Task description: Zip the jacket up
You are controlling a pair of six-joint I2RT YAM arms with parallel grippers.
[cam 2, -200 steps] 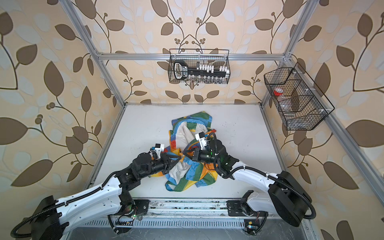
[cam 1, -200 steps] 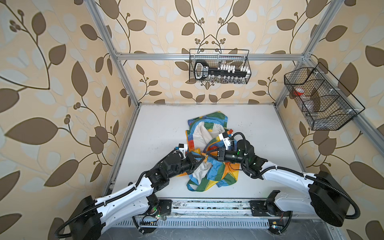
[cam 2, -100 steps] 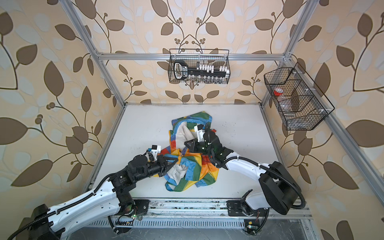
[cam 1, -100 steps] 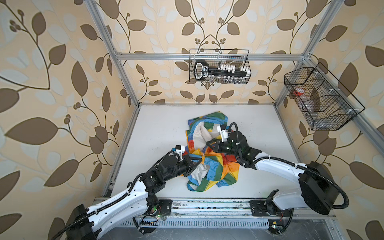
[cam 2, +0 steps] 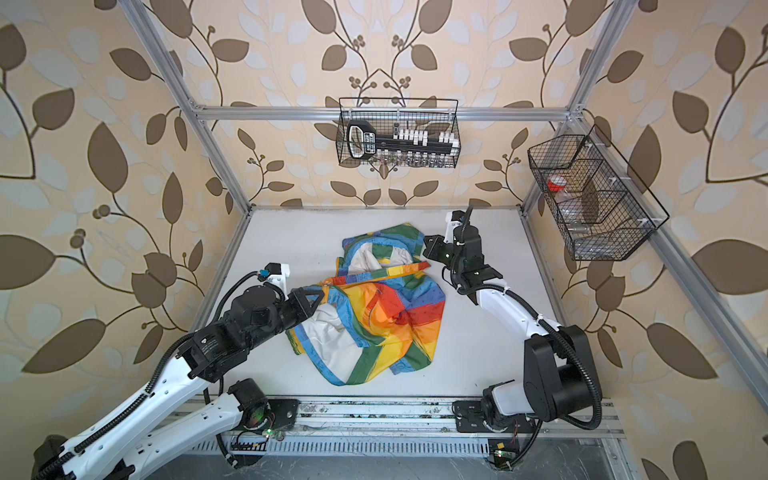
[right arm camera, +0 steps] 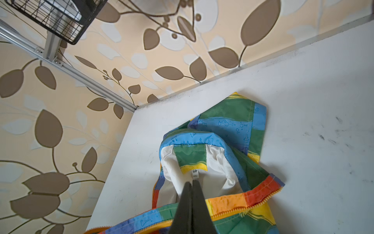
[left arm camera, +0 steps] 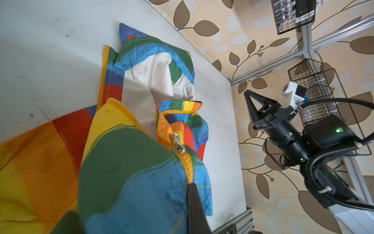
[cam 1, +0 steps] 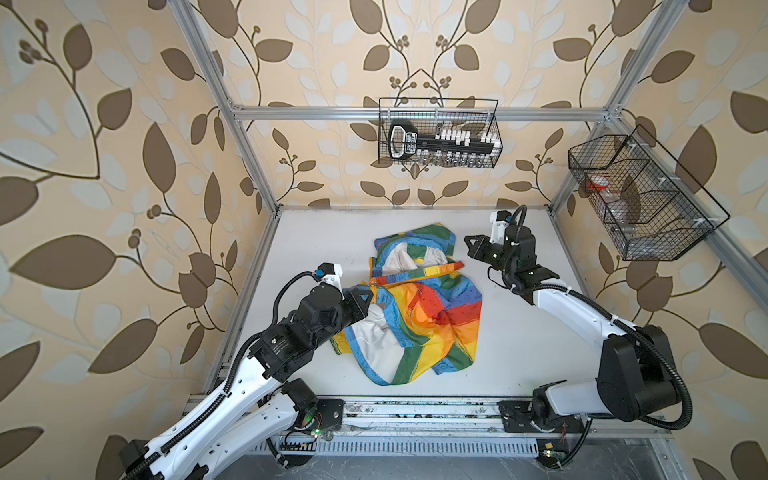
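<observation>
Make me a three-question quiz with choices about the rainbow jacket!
1. Where does the jacket lie? A. on the white table B. in a wire basket C. over an arm
2. What colour is its lining? A. black B. off-white C. pink
3. Which gripper holds the jacket? A. the right one B. both C. the left one

1 A: it lies crumpled on the table.
2 B: pale cloth shows inside the hood.
3 C: the left gripper is shut on the zipper edge; the right gripper is shut, apart from it.

Our left arm (cam 1: 232,403) and right arm (cam 1: 573,311), white links, black joints, ribbed black cables (left arm camera: 323,155), black triangular left gripper (cam 1: 368,296) and right gripper (cam 1: 467,240), green lights (left arm camera: 337,130)
</observation>
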